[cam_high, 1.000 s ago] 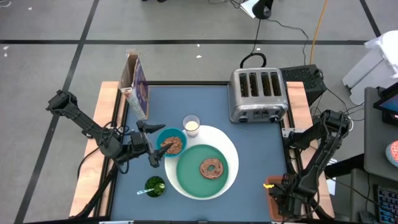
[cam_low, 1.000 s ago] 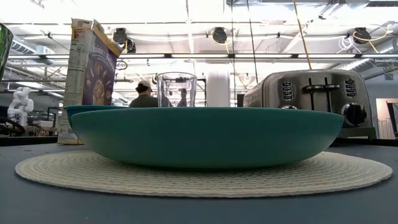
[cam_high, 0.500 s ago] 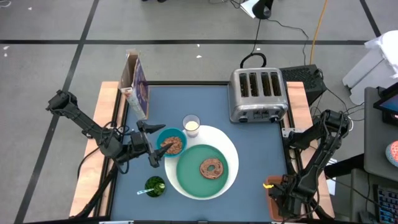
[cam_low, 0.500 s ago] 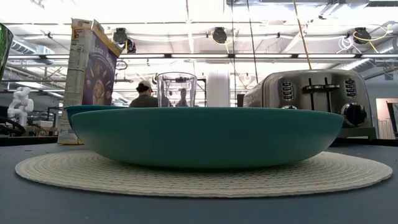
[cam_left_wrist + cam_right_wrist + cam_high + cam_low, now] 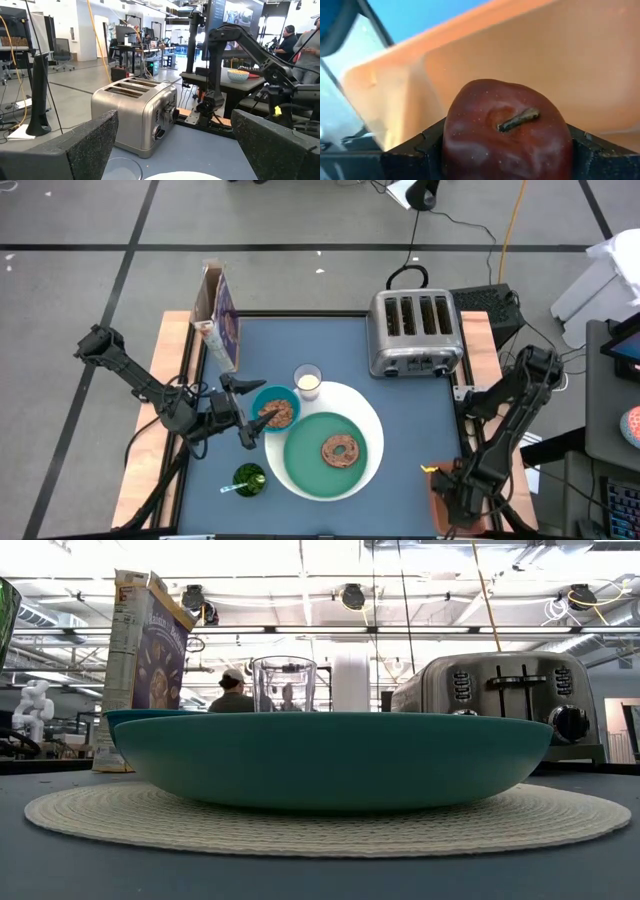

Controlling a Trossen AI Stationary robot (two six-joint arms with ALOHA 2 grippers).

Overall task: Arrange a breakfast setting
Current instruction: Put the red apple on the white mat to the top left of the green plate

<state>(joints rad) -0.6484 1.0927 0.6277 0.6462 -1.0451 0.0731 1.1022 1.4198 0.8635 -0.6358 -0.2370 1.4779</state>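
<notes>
Right tool [image 5: 505, 145] low in orange bin [image 5: 560, 60], fingers clamped on dark red apple [image 5: 506, 135]. Left tool [image 5: 250, 412] spread wide, level, beside small teal bowl [image 5: 276, 409].

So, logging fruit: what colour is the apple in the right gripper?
Dark red apple, clearest in the right wrist view.

A robotics lab is showing here: exposed ceiling ducts and strip lights [image 5: 300, 630] are running overhead, a white robot is standing in the background, cables [image 5: 470, 230] are trailing across grey floor, and people [image 5: 289, 42] are standing behind.
</notes>
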